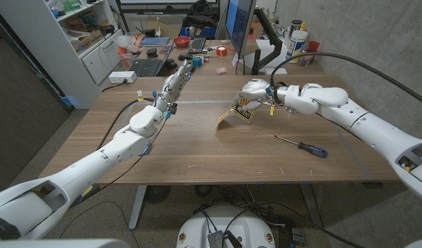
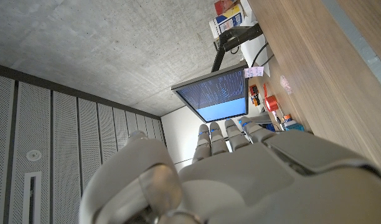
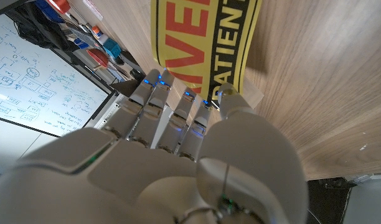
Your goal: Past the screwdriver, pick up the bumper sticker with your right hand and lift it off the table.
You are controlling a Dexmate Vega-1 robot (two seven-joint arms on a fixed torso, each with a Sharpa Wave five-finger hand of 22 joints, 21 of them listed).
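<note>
bumper sticker [image 1: 237, 114]: yellow with black lettering, hanging tilted near the worktop's middle, its low corner seemingly brushing the wood.
right hand [image 1: 255, 91]: pinching the sticker's upper end, fingers [image 3: 154, 93] closing on it.
advice: keep raising straight, pinch firm.
screwdriver [image 1: 303, 145]: lying nearer the front edge.
left hand [image 1: 178, 77]: hovering empty, fingers straight.

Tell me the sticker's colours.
Yellow with red and black lettering on the sticker; the right wrist view shows it best.
</note>
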